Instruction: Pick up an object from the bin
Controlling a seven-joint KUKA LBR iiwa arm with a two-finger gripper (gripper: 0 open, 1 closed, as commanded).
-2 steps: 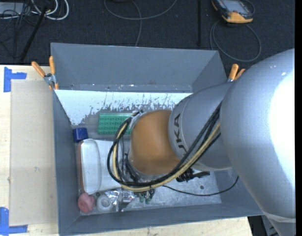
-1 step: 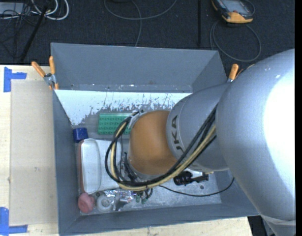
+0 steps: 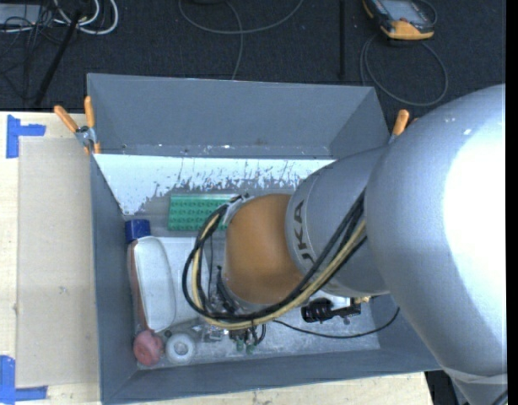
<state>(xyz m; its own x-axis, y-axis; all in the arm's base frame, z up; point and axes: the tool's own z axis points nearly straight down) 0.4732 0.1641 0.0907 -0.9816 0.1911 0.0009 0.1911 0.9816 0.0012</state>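
My gripper [image 3: 229, 332] is low in the bin's front middle, mostly hidden under the arm's orange cover; only dark parts of it show. Just to its left lie a small white round cap [image 3: 180, 348] and a pink ball [image 3: 147, 347] in the front left corner. A white bottle [image 3: 151, 283] with a blue cap lies lengthwise along the left wall, beside the gripper. Whether anything is in the gripper's grasp is hidden.
A green studded plate [image 3: 194, 212] lies at the back, partly under the arm. A small black object [image 3: 330, 310] sits on the floor to the right of the gripper. The arm covers the bin's right half.
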